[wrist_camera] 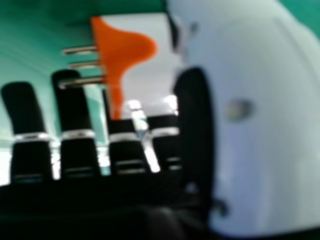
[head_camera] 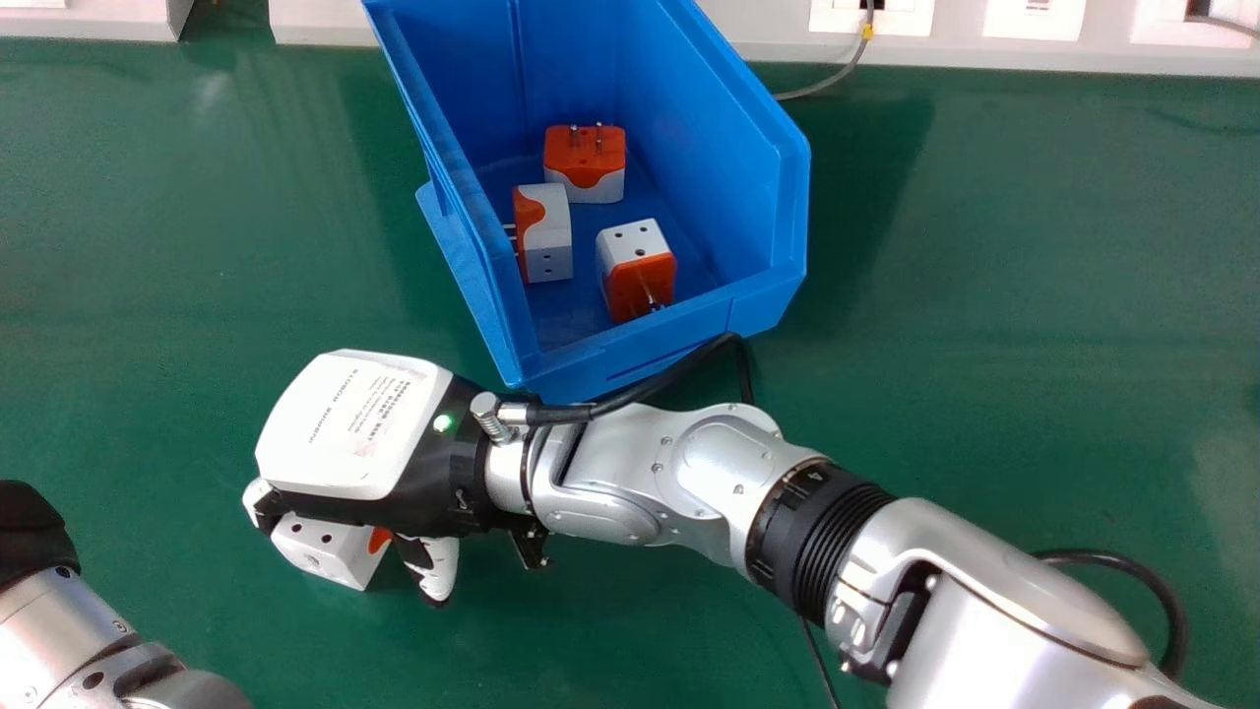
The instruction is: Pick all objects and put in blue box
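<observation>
In the head view, my right hand (head_camera: 354, 423) is low over the green table, back up, in front of the blue box (head_camera: 630, 369) and to its left. A white and orange plug adapter (head_camera: 330, 551) shows under the hand's edge, beside the thumb. In the right hand view, the adapter (wrist_camera: 145, 65) lies between the thumb and the fingers of my right hand (wrist_camera: 197, 115); those fingers look extended, and its metal pins point away from the thumb. Inside the box are three more adapters (head_camera: 585, 162), (head_camera: 543, 233), (head_camera: 637, 271). The black base of my left hand (head_camera: 30, 532) is at the left edge.
The green table (head_camera: 177, 246) spreads around the box. A white panel with sockets (head_camera: 1034, 39) runs along the back, and a grey cable (head_camera: 832, 79) hangs from it behind the box. A black cable (head_camera: 679, 374) on my right wrist loops near the box's front.
</observation>
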Robot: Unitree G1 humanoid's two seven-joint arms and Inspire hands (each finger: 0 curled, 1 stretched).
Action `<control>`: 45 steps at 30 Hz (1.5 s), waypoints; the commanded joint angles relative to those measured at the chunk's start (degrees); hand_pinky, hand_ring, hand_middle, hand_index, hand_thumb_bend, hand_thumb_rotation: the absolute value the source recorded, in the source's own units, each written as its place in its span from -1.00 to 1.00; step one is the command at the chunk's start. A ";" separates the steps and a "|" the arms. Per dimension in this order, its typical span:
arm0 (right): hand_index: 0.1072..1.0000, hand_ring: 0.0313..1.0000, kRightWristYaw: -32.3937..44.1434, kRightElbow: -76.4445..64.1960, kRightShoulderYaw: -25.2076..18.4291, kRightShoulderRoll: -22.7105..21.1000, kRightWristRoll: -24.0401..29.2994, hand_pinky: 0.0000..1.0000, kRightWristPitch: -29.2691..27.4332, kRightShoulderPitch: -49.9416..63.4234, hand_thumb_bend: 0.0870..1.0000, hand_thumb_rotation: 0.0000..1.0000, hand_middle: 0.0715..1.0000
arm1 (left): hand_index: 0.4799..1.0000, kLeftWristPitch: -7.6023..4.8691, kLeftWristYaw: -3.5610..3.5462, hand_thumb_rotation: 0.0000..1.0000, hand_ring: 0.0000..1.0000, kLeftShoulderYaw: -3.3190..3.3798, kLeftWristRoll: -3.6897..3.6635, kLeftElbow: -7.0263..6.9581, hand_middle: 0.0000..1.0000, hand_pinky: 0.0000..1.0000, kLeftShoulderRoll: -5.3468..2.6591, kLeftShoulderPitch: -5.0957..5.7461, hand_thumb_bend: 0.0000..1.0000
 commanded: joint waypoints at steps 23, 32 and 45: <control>-0.06 -0.26 -10.13 -2.37 -3.12 0.94 4.30 -0.37 -2.97 -0.05 -0.07 -1.00 -0.11 | 0.68 0.78 -1.80 0.03 0.84 0.19 -0.33 -1.08 0.86 0.76 -3.32 0.89 -0.03; -0.08 -0.24 -9.62 -13.68 -8.98 -4.68 7.91 -0.35 -4.95 3.80 -0.06 -1.00 -0.08 | 0.69 0.87 -1.79 0.00 0.82 -0.48 -0.09 -1.55 0.84 0.74 -4.04 1.17 -0.05; -0.12 -0.19 -18.84 -47.88 -33.55 -16.96 13.07 -0.32 -2.07 12.29 -0.10 -1.00 -0.08 | 0.69 0.05 -2.11 -0.05 0.80 -0.41 -0.95 0.30 0.82 0.71 -3.59 -0.10 -0.03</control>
